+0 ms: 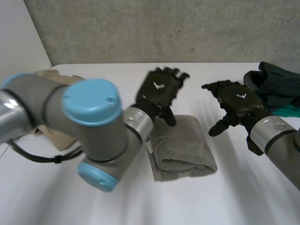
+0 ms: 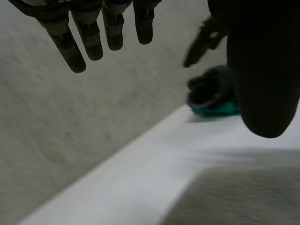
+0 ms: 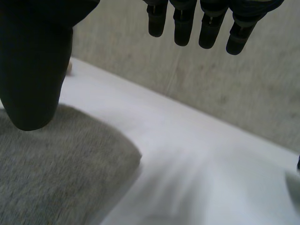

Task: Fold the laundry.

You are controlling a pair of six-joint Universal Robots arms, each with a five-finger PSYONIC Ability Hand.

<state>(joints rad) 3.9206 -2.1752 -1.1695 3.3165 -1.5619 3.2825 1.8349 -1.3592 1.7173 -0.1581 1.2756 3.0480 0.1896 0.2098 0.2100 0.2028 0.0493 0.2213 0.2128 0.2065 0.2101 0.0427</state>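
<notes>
Nearest: left arm, grey elbow joint with light-blue cap, reaching across toward the middle of the tabletop. At its end: left hand, palm down, poised above the far edge of the grey towel, fingers straight and spread, thumb held apart, nothing grasped. Grey towel: folded into a thick oblong, flat on the tabletop at centre, long axis running from the wall side toward the robot, near end well short of the tabletop's front edge. To the towel's right, close beside but apart from it: right hand, likewise palm down, fingers relaxed and extended, thumb angled down toward the tabletop, empty. Beyond the right hand, at the far right corner: dark green garment heap, unfolded, with a teal piece beneath. At the far left, behind the left arm: beige cloth, partly hidden. Judged state: towel apparently finished. Likely next item: the dark green garment heap, lying past the right hand and far nearer to it than to the left hand.
</notes>
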